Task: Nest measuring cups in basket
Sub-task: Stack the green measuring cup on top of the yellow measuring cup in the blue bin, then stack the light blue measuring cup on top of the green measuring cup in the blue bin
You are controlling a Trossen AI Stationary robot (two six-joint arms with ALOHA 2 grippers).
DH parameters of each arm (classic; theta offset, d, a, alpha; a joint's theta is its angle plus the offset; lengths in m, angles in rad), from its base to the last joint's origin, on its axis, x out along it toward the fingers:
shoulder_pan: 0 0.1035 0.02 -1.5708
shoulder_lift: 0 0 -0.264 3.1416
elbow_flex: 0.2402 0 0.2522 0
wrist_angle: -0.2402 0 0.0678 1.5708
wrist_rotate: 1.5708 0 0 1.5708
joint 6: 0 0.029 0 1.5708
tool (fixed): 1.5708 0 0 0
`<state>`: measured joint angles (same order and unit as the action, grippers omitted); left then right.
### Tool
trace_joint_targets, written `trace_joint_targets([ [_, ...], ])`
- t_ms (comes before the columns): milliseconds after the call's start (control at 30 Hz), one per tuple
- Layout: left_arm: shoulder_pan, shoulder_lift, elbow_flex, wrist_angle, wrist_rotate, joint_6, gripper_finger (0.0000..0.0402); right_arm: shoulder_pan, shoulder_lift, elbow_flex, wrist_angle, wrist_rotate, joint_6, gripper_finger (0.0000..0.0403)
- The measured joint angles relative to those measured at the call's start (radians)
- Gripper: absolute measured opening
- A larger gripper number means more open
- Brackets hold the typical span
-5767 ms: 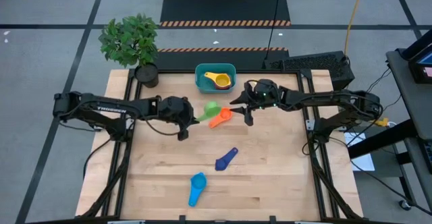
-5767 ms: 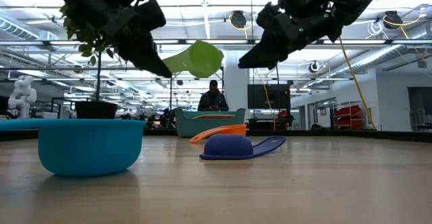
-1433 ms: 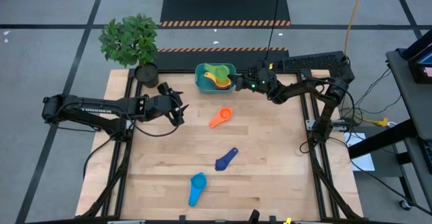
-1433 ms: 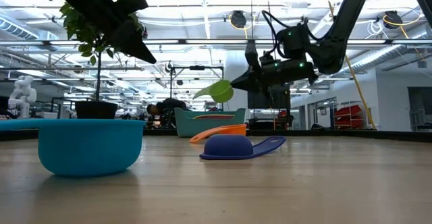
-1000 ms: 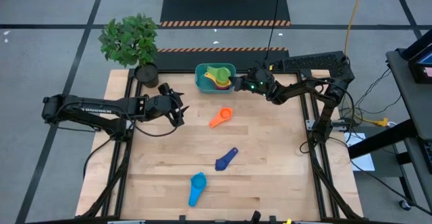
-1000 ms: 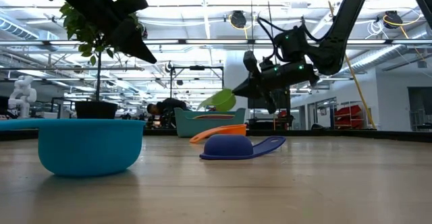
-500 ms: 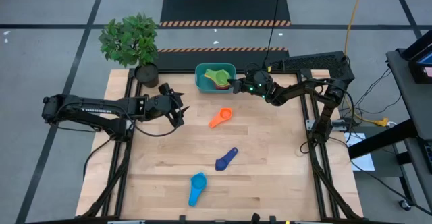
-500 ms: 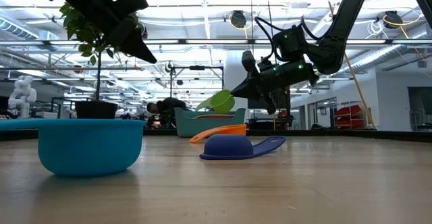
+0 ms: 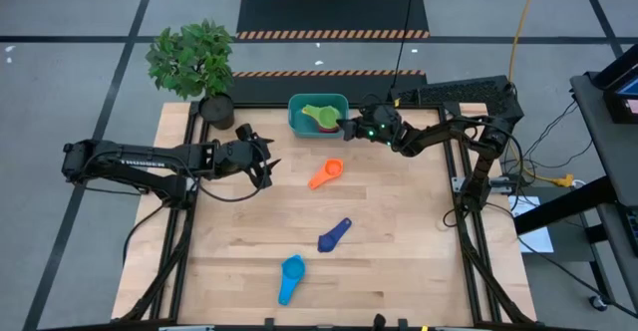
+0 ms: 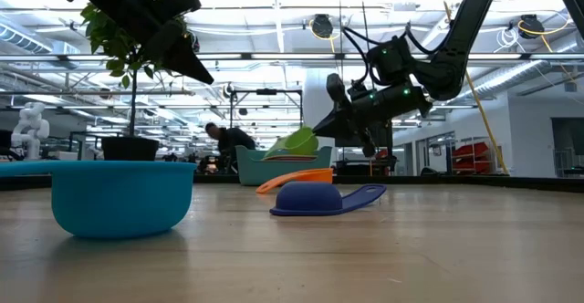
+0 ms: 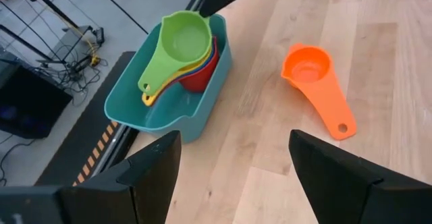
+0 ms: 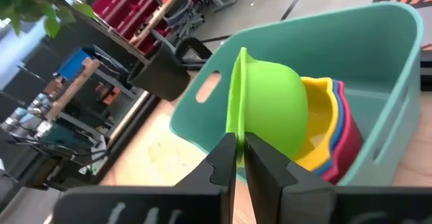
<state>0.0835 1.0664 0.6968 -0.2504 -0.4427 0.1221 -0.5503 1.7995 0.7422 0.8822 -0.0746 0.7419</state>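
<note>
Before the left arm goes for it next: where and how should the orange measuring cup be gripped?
Grip the orange measuring cup by its flat handle, coming straight down with a finger on either long edge. It lies alone on the table, bowl upward; the handle is thin and narrow, the bowl round. The left gripper hangs open nearby.

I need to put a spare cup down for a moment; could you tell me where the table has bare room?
Bare wood lies between the dark blue cup and the table's right edge, and between the light blue cup and the left edge. The far edge is crowded: basket, right hand, plant pot.
</note>
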Motion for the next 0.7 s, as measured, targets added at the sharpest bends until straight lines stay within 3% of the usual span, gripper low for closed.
trace_joint_targets([
  [433, -0.001, 0.000, 0.000, 0.022, 0.046, 0.001, 0.0280, -0.009, 0.000, 0.000, -0.018, 0.051, -0.051, 0.0068],
  [567, -0.001, 0.000, 0.000, 0.021, 0.051, 0.000, 0.0280, -0.013, -0.011, 0.000, -0.007, 0.042, -0.106, 0.0085],
  [700, -0.002, 0.000, 0.000, 0.025, 0.062, -0.006, 0.0280, -0.003, -0.041, 0.000, 0.019, -0.034, -0.192, 0.0100],
])
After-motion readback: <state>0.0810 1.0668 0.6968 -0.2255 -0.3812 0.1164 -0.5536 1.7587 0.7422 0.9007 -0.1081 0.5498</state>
